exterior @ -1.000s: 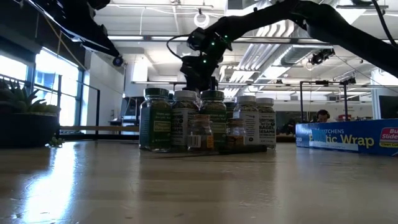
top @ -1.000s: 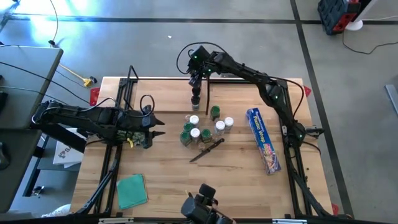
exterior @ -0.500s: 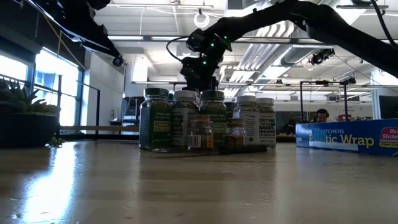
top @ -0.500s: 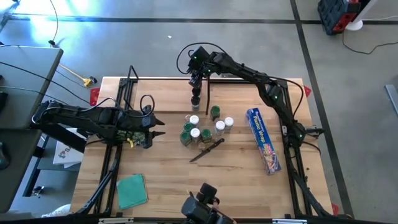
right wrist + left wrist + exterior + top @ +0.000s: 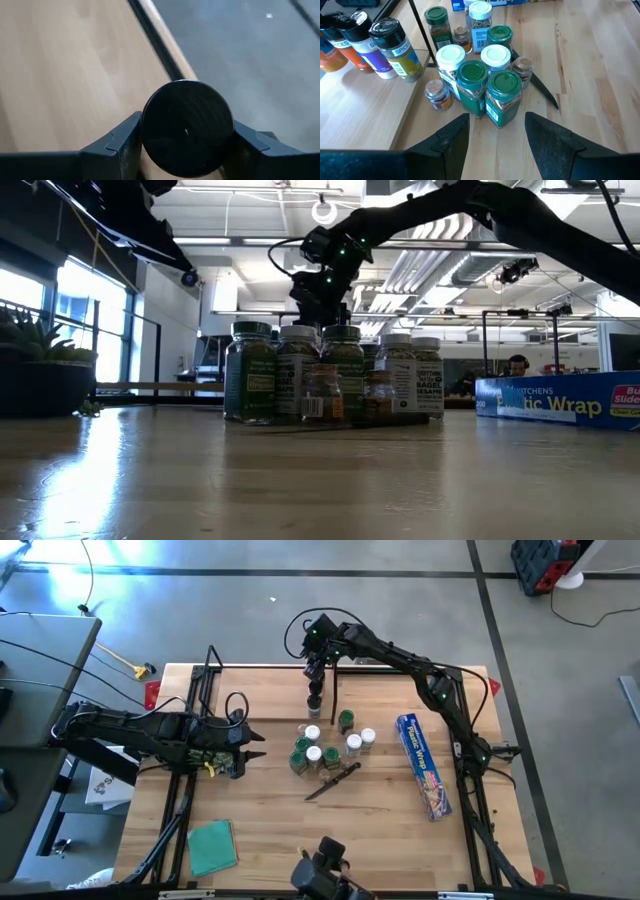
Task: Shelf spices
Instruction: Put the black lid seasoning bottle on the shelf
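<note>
At the far edge of the table, your right gripper (image 5: pixel 316 690) sits over a black-capped cylindrical spice jar (image 5: pixel 187 127). The wrist view shows its fingers (image 5: pixel 117 145) clamped on either side of the round black cap, so it's gripping that jar. From above, the jar hangs just beside the thin black metal upright rod (image 5: pixel 333 690) at the right end of the pale wooden plank shelf (image 5: pixel 270 695).

Step in hand, by my read: placing this jar on the shelf. Whether its base is down yet, can't tell. Next you'd want it seated and upright on the plank, clear of the rod, then open and lift straight up w/o tipping it.

Your left gripper (image 5: pixel 492 132) waits at the left of the table, fingers apart, nothing btwn them, pointed at the cluster.

Rest of the spices: a tight bunch of small green- and white-capped jars (image 5: pixel 480 75) mid-table, touching each other, upright. A dark-handled knife (image 5: pixel 332 781) lies just near of them. Three black-capped jars (image 5: pixel 367 45) already stand on the shelf. A long blue wrap box (image 5: pixel 424 765) lies to the right.
</note>
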`<state>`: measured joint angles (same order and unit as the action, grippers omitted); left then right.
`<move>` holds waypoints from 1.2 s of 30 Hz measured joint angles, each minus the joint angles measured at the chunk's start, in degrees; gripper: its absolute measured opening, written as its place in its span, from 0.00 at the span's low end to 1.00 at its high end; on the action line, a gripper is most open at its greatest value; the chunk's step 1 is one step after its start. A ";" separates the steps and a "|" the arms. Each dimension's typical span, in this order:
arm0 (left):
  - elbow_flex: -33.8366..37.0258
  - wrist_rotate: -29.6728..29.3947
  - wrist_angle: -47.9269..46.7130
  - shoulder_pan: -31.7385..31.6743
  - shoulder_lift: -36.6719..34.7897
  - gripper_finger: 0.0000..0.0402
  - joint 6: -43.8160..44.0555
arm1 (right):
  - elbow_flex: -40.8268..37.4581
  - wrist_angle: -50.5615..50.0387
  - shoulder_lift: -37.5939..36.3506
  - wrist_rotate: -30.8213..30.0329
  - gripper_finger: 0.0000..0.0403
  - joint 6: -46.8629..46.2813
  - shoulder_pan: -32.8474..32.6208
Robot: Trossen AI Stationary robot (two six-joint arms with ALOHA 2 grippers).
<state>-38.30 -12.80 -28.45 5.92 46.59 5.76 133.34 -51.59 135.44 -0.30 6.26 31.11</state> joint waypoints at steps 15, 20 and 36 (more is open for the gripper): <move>0.00 0.00 -0.42 0.01 0.00 0.47 0.00 | -0.02 0.02 -0.13 3.47 0.67 -1.36 -0.02; 0.00 -0.02 -0.42 -0.01 0.00 0.47 0.00 | 1.63 0.05 -0.19 3.88 0.68 -1.21 -0.30; 0.54 -1.27 5.28 -4.62 -4.42 0.47 -5.79 | 1.66 -7.86 -9.83 1.21 0.68 7.43 -3.05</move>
<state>-37.76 -14.07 -23.16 1.30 42.17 -0.03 135.00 -59.45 125.60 0.91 13.69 28.06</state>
